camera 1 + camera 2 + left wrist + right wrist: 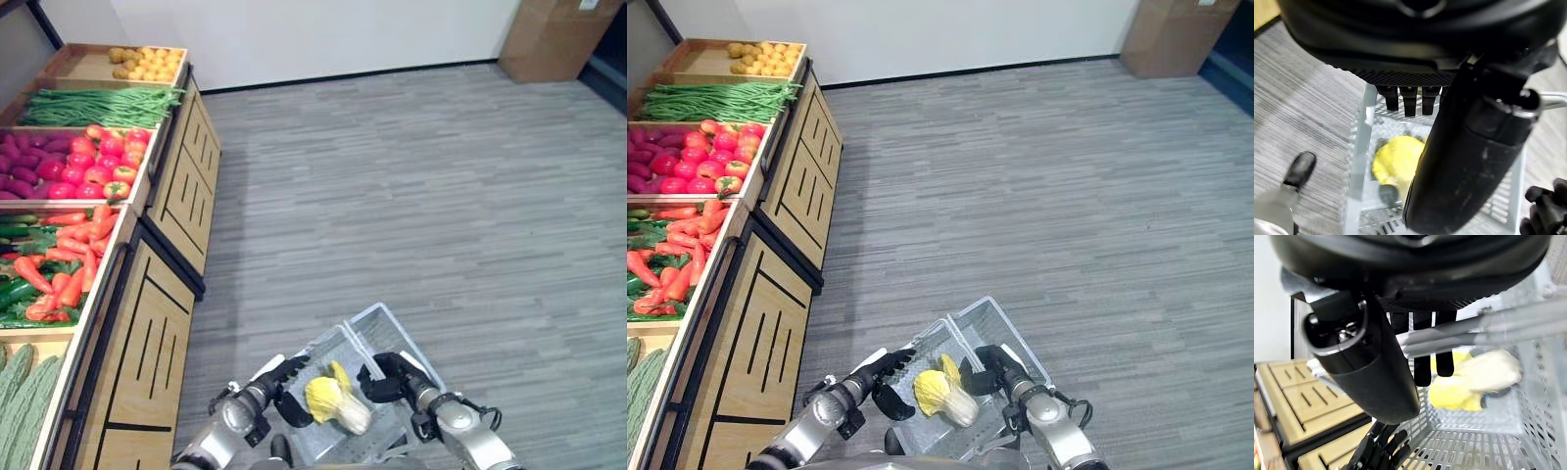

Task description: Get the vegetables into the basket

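The yellow cabbage [336,399] lay inside the grey basket [392,328]. The right hand [388,376] curled round the basket's handles — presumably to carry it — while the left hand [276,384] hovered beside the rim with fingers relaxed, holding nothing.

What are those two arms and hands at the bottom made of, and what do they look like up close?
Both arms are silver-grey, rounded metal-look segments with dark joints and thin black cables near the wrists. Each ends in a dark, glossy hand: the left hand and right hand have slim black fingers in a row and a thick rounded thumb.
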### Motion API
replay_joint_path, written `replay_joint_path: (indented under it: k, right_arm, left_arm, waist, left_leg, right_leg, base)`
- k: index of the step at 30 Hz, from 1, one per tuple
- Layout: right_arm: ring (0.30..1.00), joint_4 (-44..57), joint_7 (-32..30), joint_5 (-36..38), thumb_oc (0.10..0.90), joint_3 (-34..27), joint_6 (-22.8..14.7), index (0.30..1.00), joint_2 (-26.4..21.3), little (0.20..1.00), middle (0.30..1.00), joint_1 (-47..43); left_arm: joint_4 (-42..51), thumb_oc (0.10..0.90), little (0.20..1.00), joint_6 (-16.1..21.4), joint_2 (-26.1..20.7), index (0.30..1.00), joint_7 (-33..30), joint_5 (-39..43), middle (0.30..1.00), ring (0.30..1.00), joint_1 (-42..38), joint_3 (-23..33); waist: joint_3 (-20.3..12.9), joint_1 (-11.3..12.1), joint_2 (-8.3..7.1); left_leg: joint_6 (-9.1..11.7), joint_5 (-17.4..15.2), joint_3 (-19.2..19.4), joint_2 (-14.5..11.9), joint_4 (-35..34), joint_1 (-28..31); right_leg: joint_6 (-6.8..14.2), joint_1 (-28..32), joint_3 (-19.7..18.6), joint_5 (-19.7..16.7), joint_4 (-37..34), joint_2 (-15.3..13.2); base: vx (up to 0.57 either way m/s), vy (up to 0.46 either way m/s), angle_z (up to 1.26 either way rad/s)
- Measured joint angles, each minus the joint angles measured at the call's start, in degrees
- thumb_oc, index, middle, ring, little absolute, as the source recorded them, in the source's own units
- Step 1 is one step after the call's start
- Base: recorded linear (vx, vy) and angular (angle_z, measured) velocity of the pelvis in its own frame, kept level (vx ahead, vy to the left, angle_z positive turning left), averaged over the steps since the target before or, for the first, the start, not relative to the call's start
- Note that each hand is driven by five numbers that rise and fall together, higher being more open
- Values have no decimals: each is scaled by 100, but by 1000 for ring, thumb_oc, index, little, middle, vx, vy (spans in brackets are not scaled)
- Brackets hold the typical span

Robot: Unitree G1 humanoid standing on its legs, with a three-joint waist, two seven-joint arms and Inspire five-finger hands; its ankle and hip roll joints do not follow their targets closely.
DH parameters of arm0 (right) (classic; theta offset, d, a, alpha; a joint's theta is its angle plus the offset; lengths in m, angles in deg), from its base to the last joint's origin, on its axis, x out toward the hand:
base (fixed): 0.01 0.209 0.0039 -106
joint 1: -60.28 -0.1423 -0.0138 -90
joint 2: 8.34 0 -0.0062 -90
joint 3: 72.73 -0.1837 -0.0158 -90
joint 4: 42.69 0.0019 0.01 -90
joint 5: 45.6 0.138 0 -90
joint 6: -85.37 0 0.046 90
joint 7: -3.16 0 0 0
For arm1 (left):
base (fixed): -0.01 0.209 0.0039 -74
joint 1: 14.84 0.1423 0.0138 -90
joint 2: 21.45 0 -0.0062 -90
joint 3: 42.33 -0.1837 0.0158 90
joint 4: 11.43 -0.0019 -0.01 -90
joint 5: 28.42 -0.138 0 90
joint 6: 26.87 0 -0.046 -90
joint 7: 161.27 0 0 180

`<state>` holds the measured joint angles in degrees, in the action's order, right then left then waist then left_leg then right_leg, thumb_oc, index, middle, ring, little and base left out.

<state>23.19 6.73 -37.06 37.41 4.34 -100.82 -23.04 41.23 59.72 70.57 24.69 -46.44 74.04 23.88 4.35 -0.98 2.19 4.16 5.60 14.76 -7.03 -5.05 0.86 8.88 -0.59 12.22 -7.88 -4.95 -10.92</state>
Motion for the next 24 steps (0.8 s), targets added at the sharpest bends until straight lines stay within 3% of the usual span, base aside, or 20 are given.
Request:
replay_joint_path:
  k: [4,11,19,23,24]
  right_arm:
    - [300,-532,-114,-161,400,0,-22,300,77,300,300,69]
    - [300,-1624,-288,-870,400,41,-459,300,234,300,300,-228]
    - [300,-3357,-662,-943,400,-248,-737,300,623,300,300,-834]
    - [300,-3803,-921,-929,400,-616,-671,300,584,300,300,-891]
    - [300,-4012,-968,-859,400,-845,-711,300,543,300,300,-906]
  left_arm:
    - [-295,900,1000,15,236,1000,-222,10,1000,1000,-11,0]
    - [-1610,900,1000,31,887,1000,-488,233,1000,1000,-171,95]
    - [-1388,900,1000,54,843,1000,-801,748,1000,1000,-75,134]
    - [-1671,900,1000,-44,726,1000,-1160,1392,1000,1000,-51,815]
    - [-1709,900,1000,-75,442,1000,-1182,1774,1000,1000,17,1009]
  waist:
    - [0,2,-3]
    - [-2,-9,-4]
    - [-24,4,17]
    - [-75,36,62]
    - [-85,26,71]
  left_leg:
    - [-18,-14,14,6,0,18]
    - [-42,-40,60,-6,0,70]
    - [-50,-46,46,-12,0,76]
    - [-38,-38,-13,-9,1,72]
    - [-37,-38,-15,-12,1,76]
  right_leg:
    - [20,11,-11,16,-1,-6]
    - [25,28,-71,32,0,8]
    - [13,46,-71,24,0,18]
    - [6,87,4,44,0,13]
    - [3,93,13,46,0,18]
  base:
    - [0,0,0]
    - [-4,-5,-3]
    - [0,-1,1]
    - [4,-8,8]
    - [5,-7,3]
